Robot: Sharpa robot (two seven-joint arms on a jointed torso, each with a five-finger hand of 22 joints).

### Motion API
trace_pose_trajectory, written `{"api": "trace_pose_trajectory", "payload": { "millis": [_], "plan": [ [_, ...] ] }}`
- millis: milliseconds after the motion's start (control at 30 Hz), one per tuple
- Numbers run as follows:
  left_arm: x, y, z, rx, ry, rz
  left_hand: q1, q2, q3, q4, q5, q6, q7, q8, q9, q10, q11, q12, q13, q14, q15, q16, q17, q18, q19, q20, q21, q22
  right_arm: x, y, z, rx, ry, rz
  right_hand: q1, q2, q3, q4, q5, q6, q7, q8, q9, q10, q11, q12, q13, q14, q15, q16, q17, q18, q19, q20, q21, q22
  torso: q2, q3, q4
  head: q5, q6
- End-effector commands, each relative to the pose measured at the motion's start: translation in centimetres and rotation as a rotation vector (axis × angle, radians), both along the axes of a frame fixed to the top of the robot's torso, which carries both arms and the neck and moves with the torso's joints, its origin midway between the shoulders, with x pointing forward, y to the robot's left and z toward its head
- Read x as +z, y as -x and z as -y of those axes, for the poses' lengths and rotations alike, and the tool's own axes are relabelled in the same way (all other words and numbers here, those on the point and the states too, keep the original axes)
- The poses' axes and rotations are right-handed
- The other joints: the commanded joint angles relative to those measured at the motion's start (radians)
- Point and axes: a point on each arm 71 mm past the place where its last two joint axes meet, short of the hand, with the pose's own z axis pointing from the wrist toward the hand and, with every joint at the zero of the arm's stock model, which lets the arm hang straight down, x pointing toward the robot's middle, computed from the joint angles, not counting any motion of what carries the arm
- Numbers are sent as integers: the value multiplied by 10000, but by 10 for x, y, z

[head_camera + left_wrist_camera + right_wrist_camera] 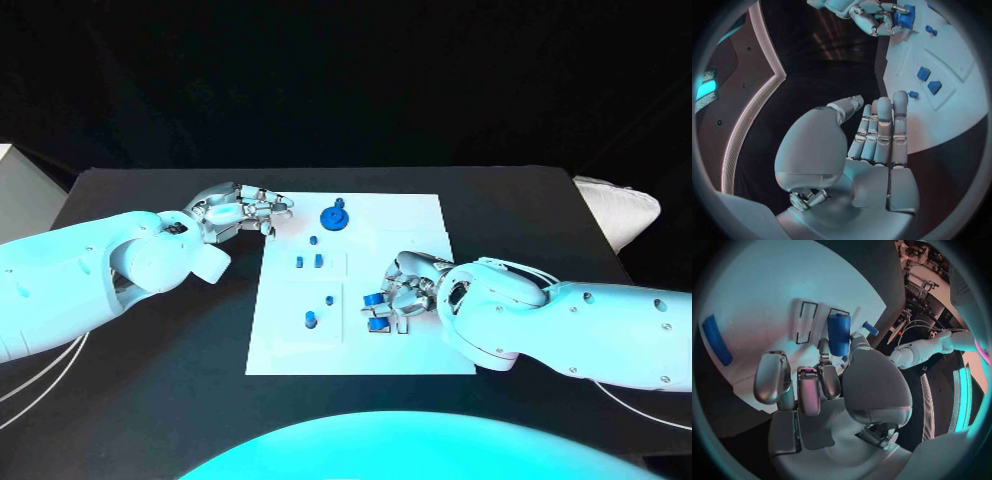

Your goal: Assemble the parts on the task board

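The right hand (392, 300) is holding a blue part (839, 333) over the task board (418, 215), its fingers partly hiding it. The left hand (238, 212) is hovering empty beside the board, fingers apart.

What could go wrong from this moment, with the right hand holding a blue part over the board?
The right hand pinches a blue part between thumb and finger only; it may slip or tilt before it is seated. Its other fingers hang well above the task board but might knock the small blue pieces nearby on the way down. The left hand hovers at the board's edge and could push the board if it comes down.
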Motion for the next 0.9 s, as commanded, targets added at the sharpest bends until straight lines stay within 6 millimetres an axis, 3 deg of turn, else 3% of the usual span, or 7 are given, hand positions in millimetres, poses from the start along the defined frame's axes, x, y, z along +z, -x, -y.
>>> {"api": "trace_pose_trajectory", "payload": {
  "millis": [33, 200, 333, 533, 733, 900],
  "plan": [
    [1, 1, 2, -219, 71, -9, -19, 17, -13, 59, 29, -72, 16, 64, -11, -87, 2, 64, -13, -55, 31, 2, -11, 72, 65, 13, -67, -9, -7, 2, 2, 176, 603, -112, 64, 8, -56, 1, -58, 18, -19, -47, 6, -15, -51, 42, 1166, 941, 8, 57, 2286, 62, 132, 80, 42, 1735, -2, -3, -3, 9, 2],
    [0, 1, 2, -228, 59, -17, -19, 17, -13, 59, 29, -72, 16, 64, -11, -87, 2, 64, -13, -55, 31, 2, -11, 72, 65, 13, -67, -9, -10, 3, 2, 164, 772, -62, 215, 88, -18, -7, 3, 21, -38, -16, 30, -7, -71, 52, 1166, 948, -10, 71, 2305, 59, 143, 65, 71, 1741, -4, -1, 2, -3, 2],
    [0, 1, 2, -233, 45, -20, -19, 17, -13, 59, 29, -72, 16, 64, -11, -87, 2, 64, -13, -55, 31, 2, -11, 72, 65, 13, -67, -9, -10, 3, 3, 136, 824, -4, 483, 261, 81, -19, 313, 12, -62, 10, 53, 20, -97, 85, 1177, 959, -37, 92, 2335, 50, 164, 38, 120, 1752, -4, -1, 2, -11, 2],
    [0, 1, 2, -246, 34, -30, -19, 17, -13, 59, 29, -72, 16, 64, -11, -87, 2, 64, -13, -55, 31, 2, -11, 72, 65, 13, -67, -9, -10, 3, 3, -11, 704, 31, 892, 463, 303, -28, 1159, 33, -98, -19, 32, 88, -137, 175, 1223, 972, -75, 118, 2372, 28, 208, 0, 253, 1781, -5, -3, -5, -20, 2],
    [0, 1, 2, -267, 21, -34, -19, 17, -13, 59, 29, -72, 16, 64, -11, -87, 2, 64, -13, -55, 31, 2, -11, 72, 65, 13, -67, -9, -10, 4, 5, -474, 139, -142, 1143, 432, 627, -29, 2151, 178, -169, -91, -43, 220, -204, 364, 1346, 972, -132, 114, 2370, 0, 266, -54, 434, 1821, -5, 1, 0, -27, 2],
    [0, 2, 2, -282, 13, -37, -19, 17, -13, 59, 29, -72, 16, 64, -11, -87, 2, 64, -13, -55, 31, 2, -11, 72, 65, 13, -67, -9, -9, 7, 7, -864, -470, -466, 1168, 421, 694, -28, 2253, 228, -186, -88, -51, 274, -221, 451, 1405, 978, -144, 131, 2393, -19, 295, -63, 556, 1848, -5, 2, 2, -11, 2]
  ]
}}
